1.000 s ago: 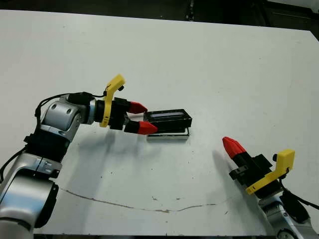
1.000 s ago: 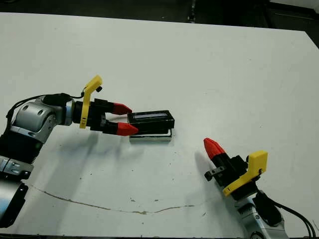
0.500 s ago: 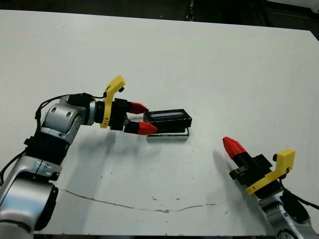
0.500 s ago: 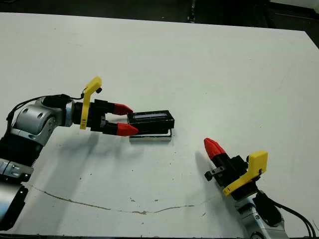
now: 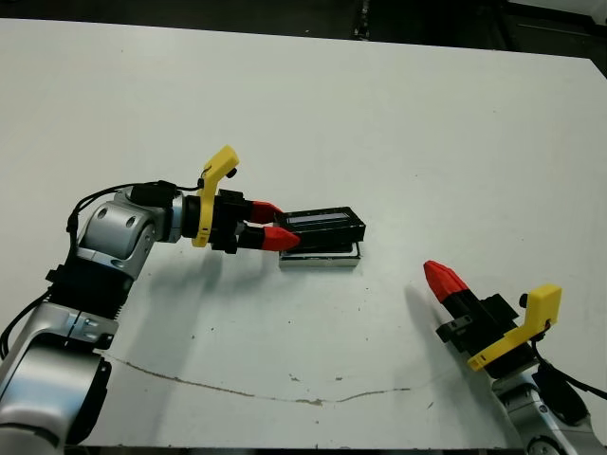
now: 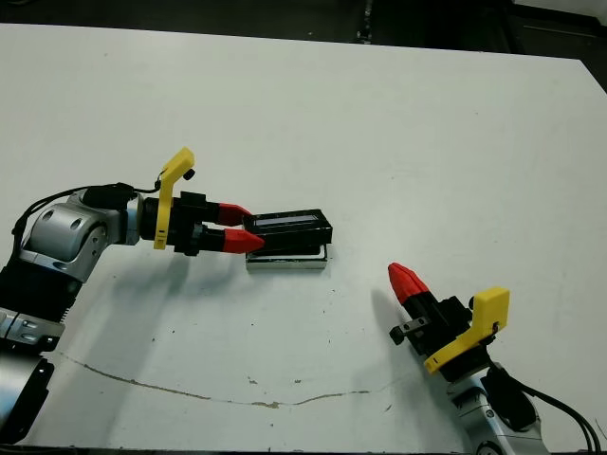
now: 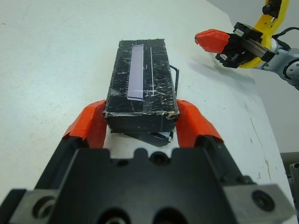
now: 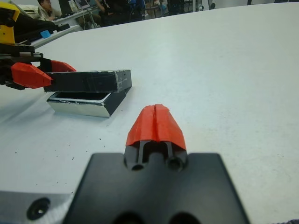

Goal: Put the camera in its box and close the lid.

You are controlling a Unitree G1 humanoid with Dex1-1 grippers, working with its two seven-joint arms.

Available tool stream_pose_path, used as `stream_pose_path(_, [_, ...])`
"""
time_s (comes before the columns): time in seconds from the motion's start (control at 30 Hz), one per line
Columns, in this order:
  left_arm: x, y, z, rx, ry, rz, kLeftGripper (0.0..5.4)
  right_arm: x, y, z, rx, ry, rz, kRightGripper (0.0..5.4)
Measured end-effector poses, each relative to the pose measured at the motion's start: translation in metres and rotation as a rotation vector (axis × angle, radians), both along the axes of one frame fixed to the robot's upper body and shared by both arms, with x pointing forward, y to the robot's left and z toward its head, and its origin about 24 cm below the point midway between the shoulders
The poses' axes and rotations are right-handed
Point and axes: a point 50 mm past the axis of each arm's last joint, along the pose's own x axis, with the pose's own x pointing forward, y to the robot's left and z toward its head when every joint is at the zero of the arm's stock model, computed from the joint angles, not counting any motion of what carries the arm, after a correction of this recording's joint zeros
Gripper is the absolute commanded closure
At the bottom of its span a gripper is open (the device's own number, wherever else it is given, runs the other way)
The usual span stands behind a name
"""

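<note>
Left gripper (image 7: 140,122) clamped on the end of the lid (image 7: 142,77), which sits tilted over the box (image 8: 84,103) mid-table. Right gripper (image 8: 155,122) jaws together, well apart from the box. Camera not visible.

The flat glossy black rectangular lid (image 7: 141,81), its crinkly top marked by a pale lengthwise stripe, lies over the shallow white-walled box with a thin black rim (image 8: 84,103). Its near end is raised off the box, clamped between the left pincer's (image 7: 141,123) red fingertips (image 7: 92,123). The box rests flat on the white bench (image 5: 379,123). The camera cannot be made out.
</note>
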Motion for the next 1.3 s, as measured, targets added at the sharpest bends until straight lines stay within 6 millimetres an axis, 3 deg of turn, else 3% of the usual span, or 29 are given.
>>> stream_pose_path(0.47, [-0.006, 0.000, -0.003, -0.069, -0.021, 0.044, 2.23, 0.000, 0.000, 0.000, -0.005, 0.001, -0.004, 5.40])
stream_pose_path(0.9, [-0.005, 0.003, 0.016, -0.242, -0.123, 0.019, 2.23, 0.000, 0.000, 0.002, -0.006, 0.001, -0.016, 5.40])
stream_pose_path(1.3, [0.005, 0.025, 0.019, -0.108, -0.174, -0.086, 2.23, 0.000, 0.000, 0.002, 0.004, 0.007, -0.013, 5.40])
